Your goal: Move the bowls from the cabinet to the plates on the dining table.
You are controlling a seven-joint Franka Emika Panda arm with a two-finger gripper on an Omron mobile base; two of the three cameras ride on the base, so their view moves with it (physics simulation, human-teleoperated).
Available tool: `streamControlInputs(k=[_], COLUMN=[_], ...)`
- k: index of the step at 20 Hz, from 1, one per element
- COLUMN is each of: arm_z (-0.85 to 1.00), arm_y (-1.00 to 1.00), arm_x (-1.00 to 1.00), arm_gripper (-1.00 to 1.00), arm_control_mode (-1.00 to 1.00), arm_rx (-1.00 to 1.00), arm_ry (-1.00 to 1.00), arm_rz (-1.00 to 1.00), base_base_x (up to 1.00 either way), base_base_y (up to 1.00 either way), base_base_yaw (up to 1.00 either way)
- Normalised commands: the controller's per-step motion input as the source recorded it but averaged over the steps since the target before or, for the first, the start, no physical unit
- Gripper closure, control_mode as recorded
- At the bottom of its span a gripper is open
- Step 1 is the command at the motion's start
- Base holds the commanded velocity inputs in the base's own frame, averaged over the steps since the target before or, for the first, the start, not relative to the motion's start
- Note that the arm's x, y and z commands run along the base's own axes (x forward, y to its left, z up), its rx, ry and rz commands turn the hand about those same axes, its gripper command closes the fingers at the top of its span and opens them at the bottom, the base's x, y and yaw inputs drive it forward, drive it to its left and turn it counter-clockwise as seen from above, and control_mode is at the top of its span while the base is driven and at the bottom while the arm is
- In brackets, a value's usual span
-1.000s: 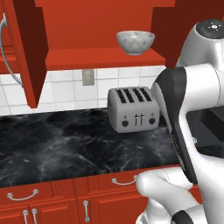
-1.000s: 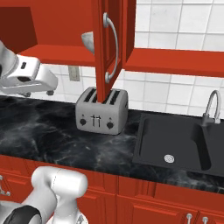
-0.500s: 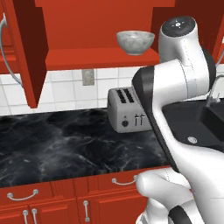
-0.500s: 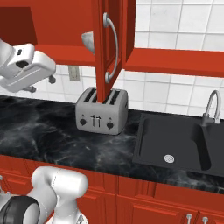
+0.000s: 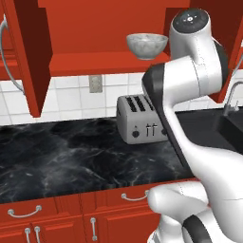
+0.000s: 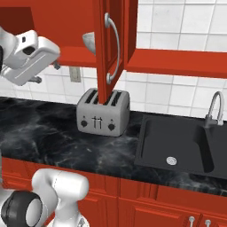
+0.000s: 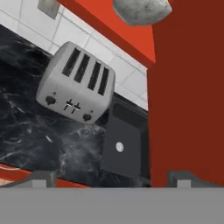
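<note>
The end effector (image 7: 109, 178) stood fully open and empty. The speckled bowl (image 7: 141, 10) sat above and ahead of it on the cabinet (image 5: 95, 64) shelf; approaching level, clearing the open door (image 7: 188, 87), seemed wise.

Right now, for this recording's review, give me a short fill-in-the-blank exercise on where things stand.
1. The speckled bowl sits on the cabinet ____.
2. The cabinet door stands ____.
3. Below the bowl, on the counter, stands a silver ____.
4. The sink lies to the ____ of the toaster in the right base view.

Missing words: shelf; open; toaster; right
</note>
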Motion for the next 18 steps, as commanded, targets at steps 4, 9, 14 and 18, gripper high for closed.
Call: streamControlInputs(k=[4, 9, 14, 18], arm_z=[0.21, 0.0, 0.01, 0.1], arm_y=[-0.01, 0.0, 0.0, -0.01], arm_x=[0.36, 0.51, 0.52, 0.47], arm_gripper=[-1.0, -1.0, -1.0, -1.0], arm_control_mode=[-1.0, -1.0, -1.0, -1.0], arm_rx=[-0.02, -0.13, -0.15, -0.09], arm_ry=[0.0, 0.0, 0.0, 0.0], arm_rz=[0.18, 0.07, 0.02, 0.03], base_base_x=[0.0, 0.0, 0.0, 0.0], base_base_y=[0.0, 0.0, 0.0, 0.0], base_base_yaw=[0.0, 0.0, 0.0, 0.0])
